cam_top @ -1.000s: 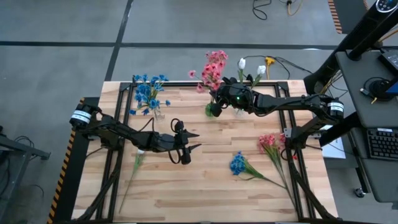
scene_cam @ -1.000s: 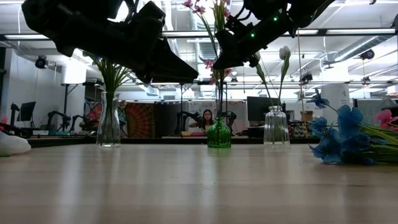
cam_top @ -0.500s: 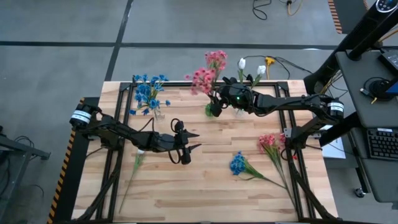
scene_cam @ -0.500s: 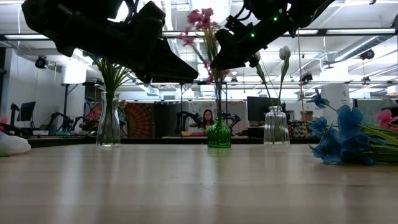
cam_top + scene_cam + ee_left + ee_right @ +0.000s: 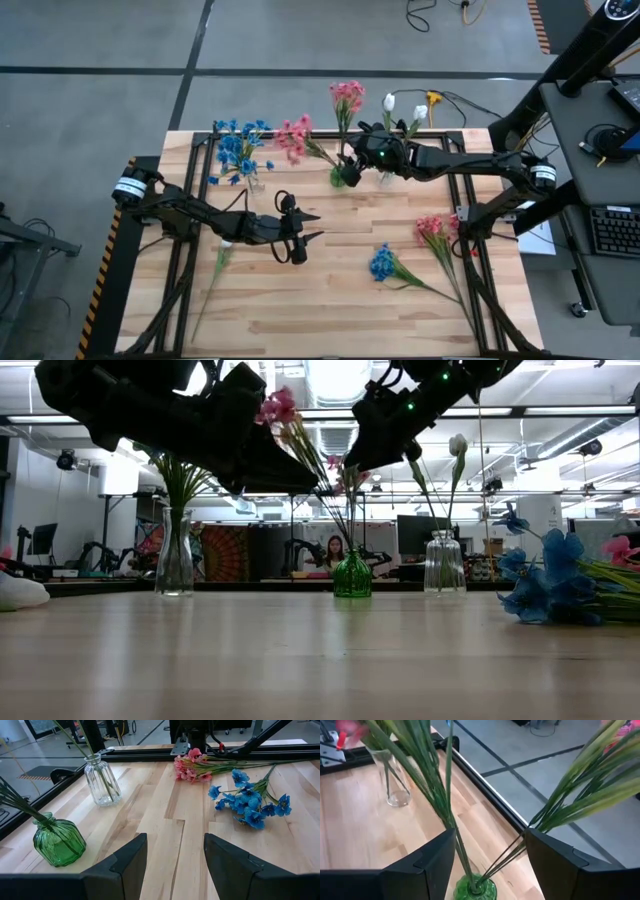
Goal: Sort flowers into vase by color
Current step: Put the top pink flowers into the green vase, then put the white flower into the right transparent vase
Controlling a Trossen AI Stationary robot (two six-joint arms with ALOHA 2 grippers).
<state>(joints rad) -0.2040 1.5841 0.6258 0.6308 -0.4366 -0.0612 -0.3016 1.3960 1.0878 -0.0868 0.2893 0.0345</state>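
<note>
The pink flowers [image 5: 294, 137] stand in the green vase [image 5: 338, 177], right under your right gripper [image 5: 348, 170]. One sprig leans far out to the side, away from the gripper, and another pink bunch [image 5: 347, 96] stands up straighter. The right gripper's fingers are spread apart, with the stems between them, and they pinch nothing.

Your left gripper [image 5: 312, 226] hangs over the middle of the bench [image 5: 330, 310]. Its fingers are spread too and hold nothing. A blue sprig [image 5: 381, 264] and a pink sprig [image 5: 432, 230] lie on the bench past it, toward the right arm's side. They are not sorted yet.

Be careful when you lift the right gripper away. I think a finger could catch a stem and pull it out. The leaning sprig could also tip the vase over, or fall out by itself.

The white buds [image 5: 389, 101] sit in a clear vase [image 5: 102, 779] just beside the right gripper, but the arm hides that vase from above. The blue flowers [image 5: 240, 148] are in another clear vase [image 5: 174, 555] farther off. A thin green stem [image 5: 214, 267] lies behind the left gripper, and its bloom is white.
</note>
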